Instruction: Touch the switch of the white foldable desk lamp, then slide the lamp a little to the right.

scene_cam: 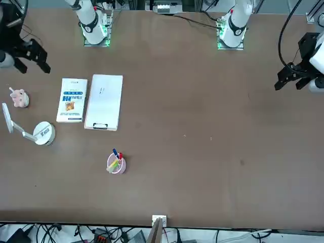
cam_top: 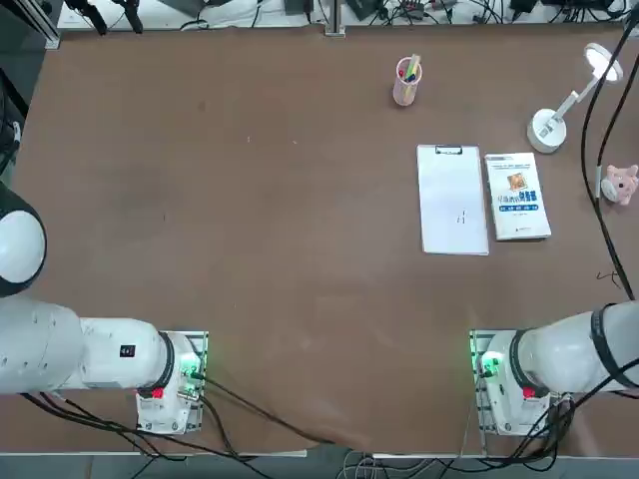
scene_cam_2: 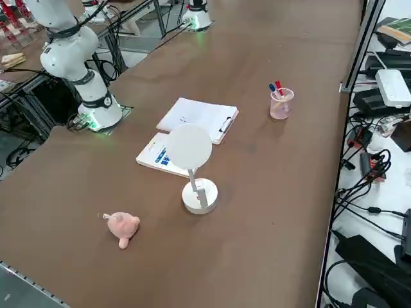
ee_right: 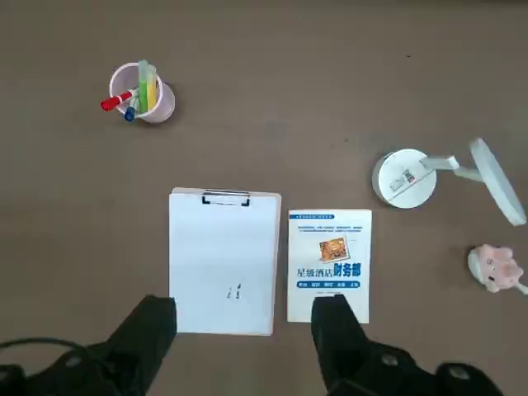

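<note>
White lamp [cam_top: 546,130] is standing toward table's [cam_top: 300,249] far right corner, head [ee_right: 497,181] pointing at right edge, long axis running left-right. Right gripper [ee_right: 244,307] is hovering along table's right side, jaws standing apart.

ok so I count one lamp [scene_cam_2: 200,194], one pen cup [ee_right: 164,106], one clipboard [ee_right: 221,276], one book [ee_right: 330,285], one pink pig [scene_cam_2: 122,226], maybe four pens [ee_right: 143,87]

Soft, even light over table [cam_top: 300,249]; dimmer in my wrist view. Faint, soft shadows beside cup [ee_right: 147,95] and pig [ee_right: 497,268]. Clipboard [ee_right: 223,272] pale, bright. My right gripper [ee_right: 245,304], just short of clipboard's middle, nearly black. Green glow at arm mount [cam_top: 489,367].
</note>
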`<act>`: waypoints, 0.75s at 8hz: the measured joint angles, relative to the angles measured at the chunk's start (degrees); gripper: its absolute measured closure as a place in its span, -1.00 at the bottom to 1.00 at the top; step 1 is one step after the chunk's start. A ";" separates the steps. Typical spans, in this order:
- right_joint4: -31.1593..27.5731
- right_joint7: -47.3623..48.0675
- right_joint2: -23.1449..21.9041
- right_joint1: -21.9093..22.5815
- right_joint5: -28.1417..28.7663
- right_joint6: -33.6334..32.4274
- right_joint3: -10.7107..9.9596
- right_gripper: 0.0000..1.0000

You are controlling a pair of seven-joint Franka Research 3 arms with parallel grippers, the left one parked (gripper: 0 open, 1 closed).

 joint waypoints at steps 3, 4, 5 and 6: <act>-0.47 7.00 -0.48 -1.60 0.83 -0.16 4.80 -1.00; -1.17 7.33 -0.56 -2.34 1.61 -0.19 4.80 -1.00; -2.10 7.23 -0.51 -3.26 1.87 -0.20 4.39 -1.00; -2.87 6.58 -0.42 -3.84 1.96 -0.22 3.49 -1.00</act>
